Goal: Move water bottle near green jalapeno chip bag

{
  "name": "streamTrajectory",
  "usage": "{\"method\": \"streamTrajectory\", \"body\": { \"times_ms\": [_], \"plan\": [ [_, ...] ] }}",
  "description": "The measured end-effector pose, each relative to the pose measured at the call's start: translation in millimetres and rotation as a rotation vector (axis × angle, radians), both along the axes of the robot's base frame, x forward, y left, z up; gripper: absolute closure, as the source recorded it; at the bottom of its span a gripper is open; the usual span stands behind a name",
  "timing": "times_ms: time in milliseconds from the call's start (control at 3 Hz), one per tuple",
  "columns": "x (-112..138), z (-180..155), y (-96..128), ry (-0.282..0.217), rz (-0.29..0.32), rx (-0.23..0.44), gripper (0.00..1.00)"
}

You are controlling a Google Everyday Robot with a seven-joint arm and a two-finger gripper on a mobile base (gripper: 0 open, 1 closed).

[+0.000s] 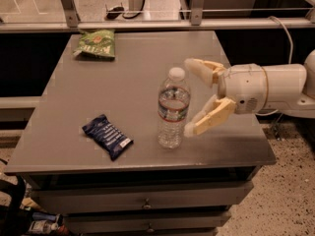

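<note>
The water bottle stands upright near the middle front of the grey table; it is clear with a white cap and a red, white and green label band. The green jalapeno chip bag lies at the table's far left corner. My gripper reaches in from the right, open, its two cream fingers spread just right of the bottle, one near the cap and one near the lower body. It holds nothing.
A dark blue packet with white print lies at the front left of the table. Drawers sit under the tabletop. A metal rail runs behind the table. A cable hangs at the right.
</note>
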State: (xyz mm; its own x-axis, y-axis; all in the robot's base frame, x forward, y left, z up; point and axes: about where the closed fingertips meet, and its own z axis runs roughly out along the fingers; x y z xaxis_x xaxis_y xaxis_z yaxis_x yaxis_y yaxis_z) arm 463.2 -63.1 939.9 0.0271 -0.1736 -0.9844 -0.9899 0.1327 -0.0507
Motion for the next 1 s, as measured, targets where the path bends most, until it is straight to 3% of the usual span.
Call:
{"method": "streamTrajectory", "body": {
  "times_ms": [333,667,1000],
  "plan": [
    [-4.5,-8.6,13.9,0.031,0.056,0.107,0.02],
    [-9.3,-9.8,19.7,0.037,0.077,0.149,0.33],
    [-12.6,-6.0,23.7,0.015,0.089,0.143,0.57]
  ]
}}
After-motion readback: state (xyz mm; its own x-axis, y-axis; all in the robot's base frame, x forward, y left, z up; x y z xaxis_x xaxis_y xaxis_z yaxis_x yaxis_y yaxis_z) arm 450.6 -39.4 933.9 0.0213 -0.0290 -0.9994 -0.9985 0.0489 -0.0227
